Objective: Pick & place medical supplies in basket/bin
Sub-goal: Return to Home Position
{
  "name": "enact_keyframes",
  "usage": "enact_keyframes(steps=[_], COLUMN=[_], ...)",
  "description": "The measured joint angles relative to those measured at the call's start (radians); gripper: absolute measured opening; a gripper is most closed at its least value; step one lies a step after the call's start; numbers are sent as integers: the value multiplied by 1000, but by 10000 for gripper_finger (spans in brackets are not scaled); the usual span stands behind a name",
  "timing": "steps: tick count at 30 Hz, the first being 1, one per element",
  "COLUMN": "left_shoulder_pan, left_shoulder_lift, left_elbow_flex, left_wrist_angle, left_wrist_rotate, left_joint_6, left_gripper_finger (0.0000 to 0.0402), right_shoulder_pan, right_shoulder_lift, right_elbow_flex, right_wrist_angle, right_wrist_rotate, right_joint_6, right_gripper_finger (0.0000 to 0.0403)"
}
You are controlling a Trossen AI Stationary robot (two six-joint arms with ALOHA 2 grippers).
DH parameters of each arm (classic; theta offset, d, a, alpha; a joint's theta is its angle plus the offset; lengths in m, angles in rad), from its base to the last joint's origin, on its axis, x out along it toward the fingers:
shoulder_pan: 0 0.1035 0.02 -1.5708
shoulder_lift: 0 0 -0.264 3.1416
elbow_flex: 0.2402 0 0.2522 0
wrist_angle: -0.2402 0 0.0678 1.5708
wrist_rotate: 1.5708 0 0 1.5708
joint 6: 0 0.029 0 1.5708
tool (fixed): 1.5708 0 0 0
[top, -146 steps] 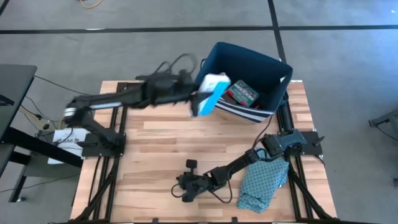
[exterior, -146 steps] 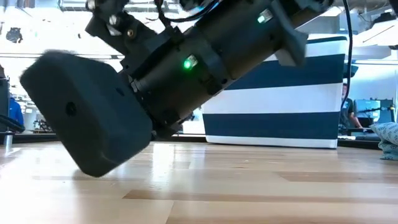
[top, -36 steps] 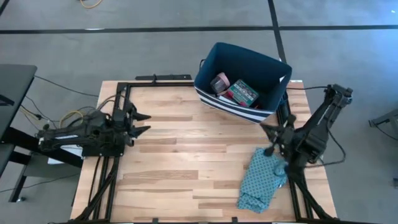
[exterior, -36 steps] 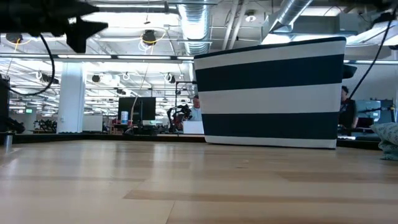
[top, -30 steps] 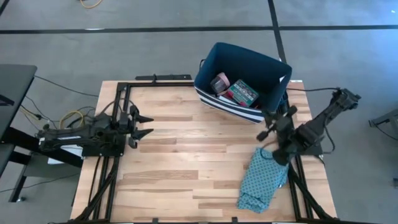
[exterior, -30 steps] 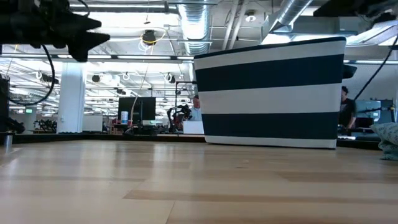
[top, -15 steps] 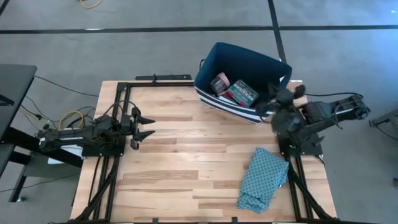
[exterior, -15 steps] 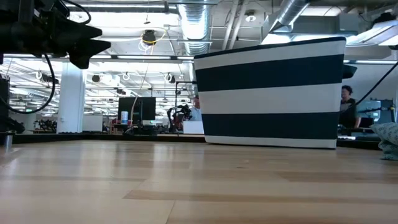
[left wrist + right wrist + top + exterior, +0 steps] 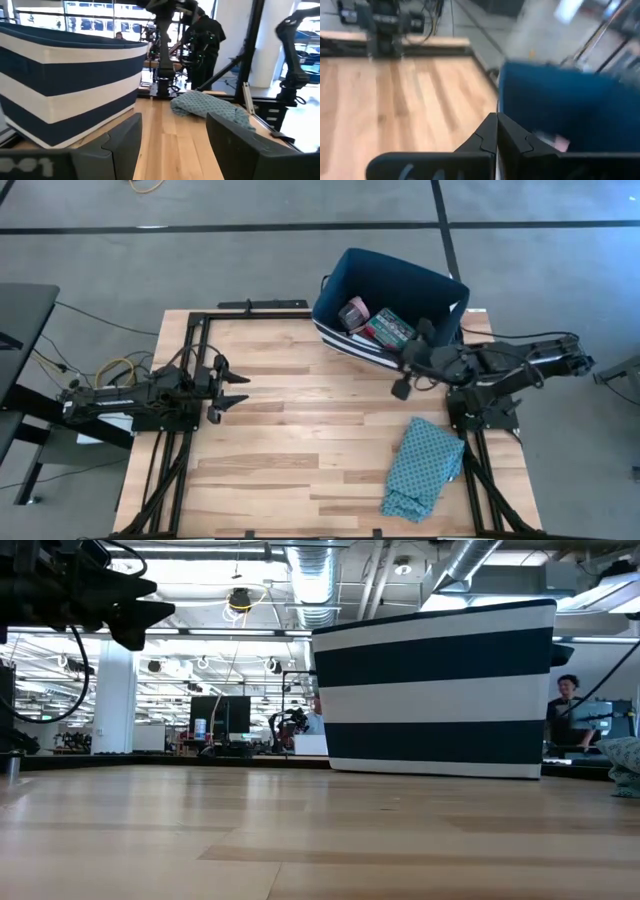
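The navy bin with white stripes (image 9: 445, 285) stands at the table's far right; in the low view the bin (image 9: 440, 690) stands right of the middle. Inside it lie a clear jar with a pink lid and a green-red patterned box (image 9: 390, 328); part of a white-and-blue box also shows. My right gripper (image 9: 404, 363) is shut and empty, level just off the bin's near wall and pointing toward the table's left; in its wrist view the right gripper (image 9: 496, 134) has the blue wall (image 9: 560, 105) beside it. My left gripper (image 9: 232, 387) waits open at the table's left side, above the wood.
A teal patterned cloth (image 9: 420, 465) lies crumpled at the table's near right corner, also seen as the cloth (image 9: 210, 106) in the left wrist view. Bare wood stretches between the two arms. A person (image 9: 566, 700) stands in the room behind the table.
My right gripper has swung from left of the teal cloth toward the far edge and the table's right, ending level beside the bin's near wall, with its arm stretched out low. The cloth and the bin have stayed put.
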Motion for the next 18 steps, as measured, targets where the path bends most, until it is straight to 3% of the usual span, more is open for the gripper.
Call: enact_keyframes(steps=[3,5,8,12,16,18], left_shoulder_pan=[0,0,0,0,0,1], left_shoulder_lift=[0,0,0,0,0,0], left_elbow_flex=[1,1,1,1,1,2], left_wrist_angle=[-7,-32,-46,2,119,147], left_wrist_rotate=[2,-4,-10,69,89,89], left_joint_6=[14,45,38,47,119,134], left_gripper_finger=[210,210,210,210,210,210], right_shoulder_pan=[55,108,205,305,335,332], right_shoulder_lift=[-78,-139,-237,-364,-474,-533], right_elbow_flex=[-47,-124,-298,-539,-720,-792], right_wrist_angle=[-122,-95,88,408,609,658], right_wrist_rotate=[-1,-7,-7,-9,-12,-84], right_joint_6=[134,162,137,-28,-104,-111], right_gripper_finger=[0,0,0,0,0,0])
